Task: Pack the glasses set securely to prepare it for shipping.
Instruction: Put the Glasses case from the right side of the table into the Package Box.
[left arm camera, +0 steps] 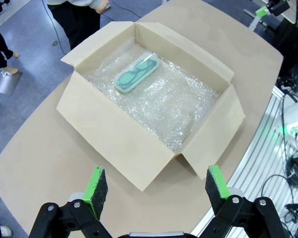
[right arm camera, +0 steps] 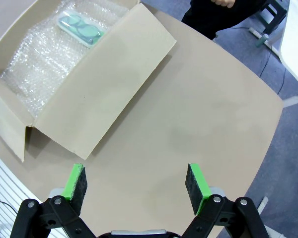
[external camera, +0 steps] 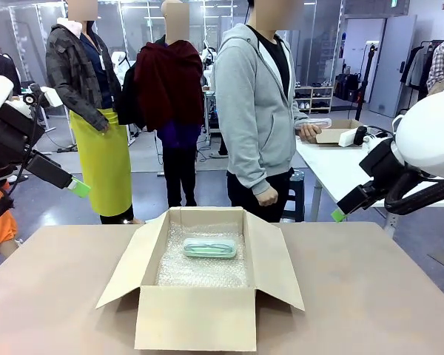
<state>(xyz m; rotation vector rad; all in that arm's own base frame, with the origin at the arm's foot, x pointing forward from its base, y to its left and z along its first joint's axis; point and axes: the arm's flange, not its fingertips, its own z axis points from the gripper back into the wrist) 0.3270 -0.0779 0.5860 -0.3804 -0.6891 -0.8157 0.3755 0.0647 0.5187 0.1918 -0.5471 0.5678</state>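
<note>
Wide apart and empty, the left jaws and the right jaws both hang off to the sides of the desk.

From the front, they are raised well clear of the open box in the middle. Bubble wrap lines the box, and the green case lies flat on it toward the far wall. Across the desk a person holds a pale oblong thing in one hand; it looks like the pale case, though it is small from here.

Over the left wrist, the green pads stand far apart with nothing between them, looking down into the box, where the green case rests at the far end of the wrap.

Over the right wrist, the pads are just as wide above bare desk, beside a side flap folded outward.

To my eye the packing is partway through: one case is in, the other is not. Next, the pale case needs to go in beside the green one, then get covered, and the flaps folded shut.
</note>
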